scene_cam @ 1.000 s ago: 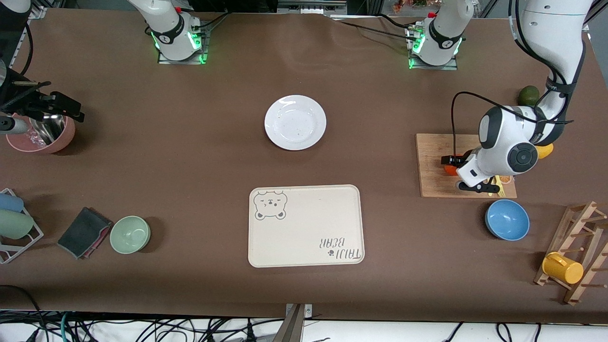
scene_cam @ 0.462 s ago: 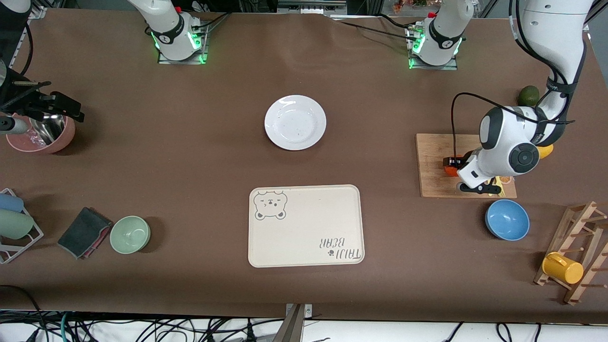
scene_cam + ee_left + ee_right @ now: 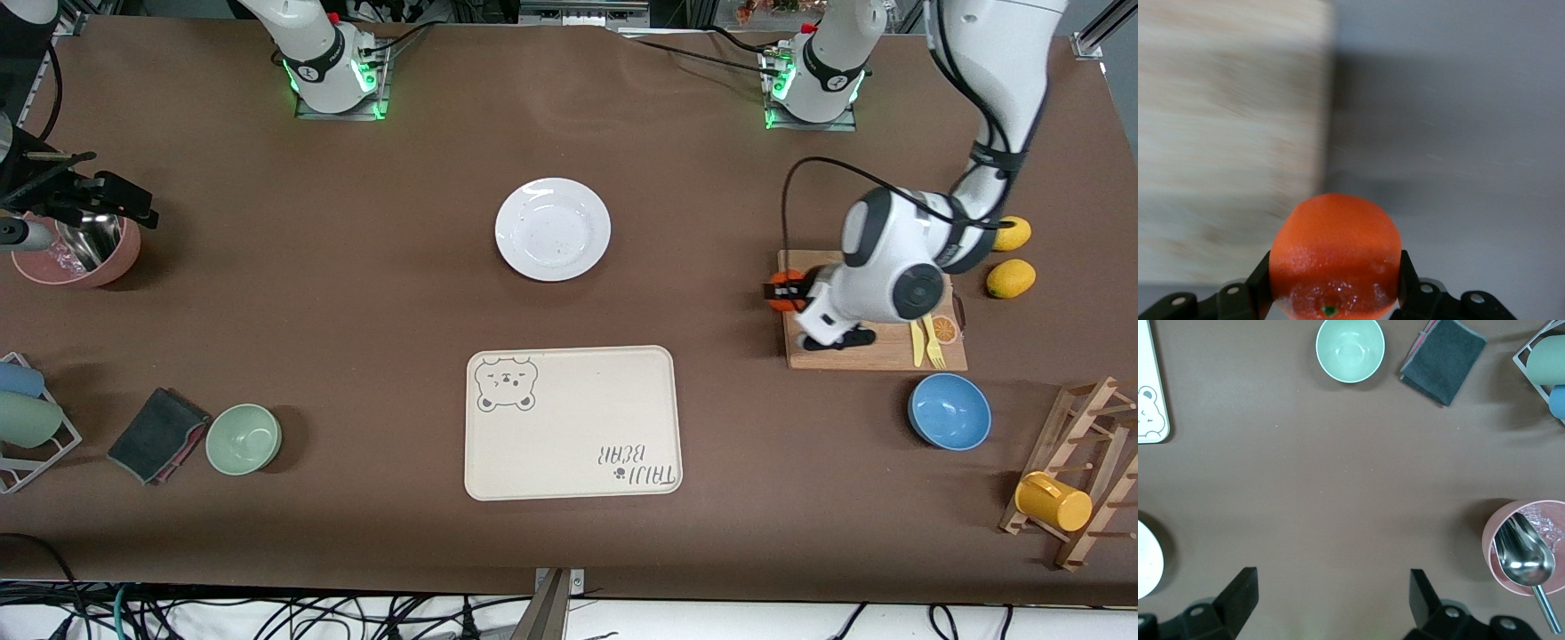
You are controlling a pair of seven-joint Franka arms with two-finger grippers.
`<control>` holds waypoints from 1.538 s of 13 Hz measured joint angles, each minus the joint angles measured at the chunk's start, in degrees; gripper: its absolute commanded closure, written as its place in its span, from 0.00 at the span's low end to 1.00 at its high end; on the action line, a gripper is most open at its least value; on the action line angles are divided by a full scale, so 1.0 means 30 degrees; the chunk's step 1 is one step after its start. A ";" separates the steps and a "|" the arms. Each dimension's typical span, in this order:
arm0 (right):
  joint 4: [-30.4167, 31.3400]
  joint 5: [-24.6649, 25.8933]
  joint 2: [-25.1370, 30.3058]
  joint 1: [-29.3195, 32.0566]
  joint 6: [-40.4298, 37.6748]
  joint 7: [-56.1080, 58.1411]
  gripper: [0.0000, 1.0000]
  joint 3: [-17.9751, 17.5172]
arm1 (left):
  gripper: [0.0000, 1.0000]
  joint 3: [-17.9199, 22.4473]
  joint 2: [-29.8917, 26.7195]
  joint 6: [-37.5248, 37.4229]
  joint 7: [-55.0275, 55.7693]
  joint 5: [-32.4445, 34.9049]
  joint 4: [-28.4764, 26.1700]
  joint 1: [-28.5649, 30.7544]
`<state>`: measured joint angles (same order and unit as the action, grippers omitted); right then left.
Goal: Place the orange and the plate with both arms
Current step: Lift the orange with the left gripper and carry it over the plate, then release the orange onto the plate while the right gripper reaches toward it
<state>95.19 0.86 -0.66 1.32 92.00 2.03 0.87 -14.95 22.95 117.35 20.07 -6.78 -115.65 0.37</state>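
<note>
Brown counter (image 3: 373,293), cables trailing off its camera-side edge. Containers first: pink bowl (image 3: 80,253) near the edge at the right arm's end, metal scoop (image 3: 1523,555) lying in it with some clear crumpled stuff. Pale green bowl (image 3: 244,438) nearer the camera edge, nothing in it, dark folded cloth (image 3: 158,435) just beside it. Wire rack (image 3: 31,418) at that same end holds two cups on their sides. Blue bowl (image 3: 949,411) toward the left arm's end, bare inside. Cream tray (image 3: 571,423) with a bear drawing sits mid-counter toward the camera edge, nothing on it. Yellow mug (image 3: 1053,502) hangs on the wooden rack (image 3: 1080,476) at the corner.

The plate (image 3: 552,228) lies bare mid-counter, nearer the bases than the tray.

My left hand (image 3: 788,292) is clamped on the orange (image 3: 783,292), fingers (image 3: 1251,293) pressed against both sides of the fruit. It hangs over the edge of the wooden board (image 3: 876,348), where the board meets the brown counter. Arm reaches out from its base, wrist bent down. Yellow fork and knife (image 3: 925,341) on the board; two lemons (image 3: 1011,277) beside it.

My right hand (image 3: 1331,603) waits over the counter at its own end, by the pink bowl, fingers spread wide, holding nothing.
</note>
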 measured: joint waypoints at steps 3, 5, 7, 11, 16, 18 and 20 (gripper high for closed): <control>0.0000 0.0000 0.0000 -0.0006 0.0011 0.0000 0.00 -0.0003 | 1.00 -0.4357 -0.0216 0.0091 0.7096 -0.0073 0.0063 -0.0226; -0.0001 0.0000 0.0000 -0.0006 0.0012 0.0000 0.00 -0.0002 | 1.00 -0.6646 -0.0225 0.0880 1.1428 -0.0078 0.0139 -0.0705; -0.0001 0.0000 0.0000 -0.0009 0.0012 0.0000 0.00 -0.0003 | 1.00 -0.7222 -0.0194 0.2398 1.5064 -0.0081 0.0146 -0.2367; -0.0002 -0.0001 0.0000 -0.0013 0.0013 0.0000 0.00 -0.0004 | 1.00 -0.7153 0.0989 0.6985 2.1071 -0.0081 0.0080 -0.6461; -0.0009 -0.0001 0.0000 -0.0013 0.0025 0.0000 0.00 -0.0004 | 1.00 -0.6308 0.2856 0.8828 2.3110 -0.0060 0.1080 -0.7924; -0.0010 -0.0001 -0.0001 -0.0013 0.0027 0.0000 0.00 -0.0004 | 1.00 -0.5117 0.3355 0.8880 2.3243 0.0009 0.1555 -0.9078; -0.0010 -0.0001 -0.0001 -0.0013 0.0028 0.0000 0.00 -0.0003 | 0.99 -0.3817 0.3821 0.8918 2.3296 0.0012 0.2033 -1.0425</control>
<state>95.16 0.86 -0.66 1.28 92.08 2.03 0.86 -26.40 34.41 144.11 89.95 -6.75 -109.55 -30.91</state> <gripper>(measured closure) 0.000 0.282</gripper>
